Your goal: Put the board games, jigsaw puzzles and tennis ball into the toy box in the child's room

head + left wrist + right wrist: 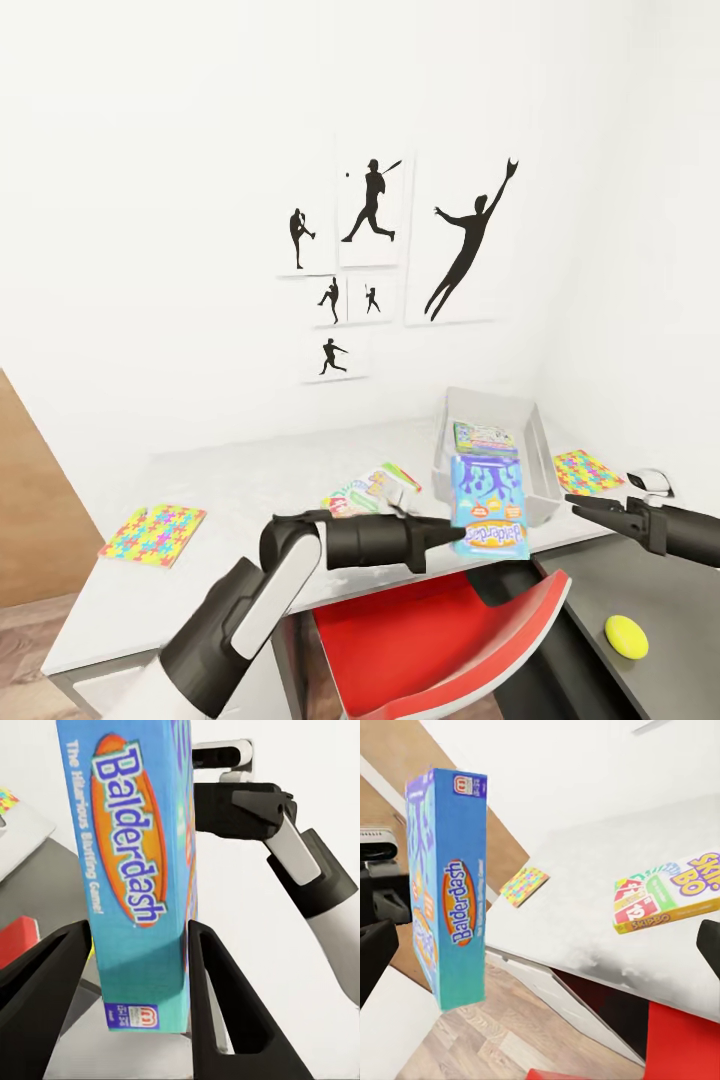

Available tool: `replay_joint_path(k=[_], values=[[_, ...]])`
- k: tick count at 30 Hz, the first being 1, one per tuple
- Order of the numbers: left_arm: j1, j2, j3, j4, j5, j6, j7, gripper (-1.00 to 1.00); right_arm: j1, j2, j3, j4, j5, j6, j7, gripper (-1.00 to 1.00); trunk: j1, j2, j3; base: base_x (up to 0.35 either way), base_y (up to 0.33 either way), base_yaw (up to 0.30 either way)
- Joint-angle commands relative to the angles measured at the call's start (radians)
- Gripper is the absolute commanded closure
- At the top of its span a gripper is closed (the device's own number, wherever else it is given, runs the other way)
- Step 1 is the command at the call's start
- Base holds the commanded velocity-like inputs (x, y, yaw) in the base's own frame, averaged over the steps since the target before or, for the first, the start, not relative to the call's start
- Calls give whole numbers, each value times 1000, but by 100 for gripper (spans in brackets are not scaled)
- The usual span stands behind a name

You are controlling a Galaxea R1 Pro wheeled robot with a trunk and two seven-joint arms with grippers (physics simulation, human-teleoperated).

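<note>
left gripper (462, 537) clamps a glossy blue balderdash box (487, 505), flat cardboard held upright just in front of the grey toy box (540, 440) on the white matte table (250, 490). right gripper (582, 506) hangs beside it, fingers parted, holding nothing. yellow tennis ball (626, 636) sits on dark desk. white walls, silhouette posters.

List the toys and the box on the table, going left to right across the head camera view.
Jigsaw puzzle → Skip-Bo game → Balderdash game, held by the left gripper in front of the toy box → second jigsaw puzzle. Off the table, the tennis ball lies furthest right.
</note>
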State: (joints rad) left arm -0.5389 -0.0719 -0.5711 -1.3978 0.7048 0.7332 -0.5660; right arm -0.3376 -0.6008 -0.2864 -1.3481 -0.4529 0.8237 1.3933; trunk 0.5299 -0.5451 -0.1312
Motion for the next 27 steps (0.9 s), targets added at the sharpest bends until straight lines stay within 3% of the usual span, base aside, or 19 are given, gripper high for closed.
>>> replay_joint_path(k=[1, 13, 27], values=[[-1, -1, -15, 0, -2, 4, 0, 100, -1, -1, 0, 1, -4, 9, 1, -100, 0, -2, -2, 0, 0, 0], [-2, -3, -62, 0, -26, -13, 0, 100, -1, -2, -2, 8, -5, 13, 0, -100, 0, -2, -2, 0, 0, 0], [-3, -15, -70, 16, -45, -17, 0, 100, -1, -2, 1, 27, -5, 17, 0, -100, 0, -2, -2, 0, 0, 0]])
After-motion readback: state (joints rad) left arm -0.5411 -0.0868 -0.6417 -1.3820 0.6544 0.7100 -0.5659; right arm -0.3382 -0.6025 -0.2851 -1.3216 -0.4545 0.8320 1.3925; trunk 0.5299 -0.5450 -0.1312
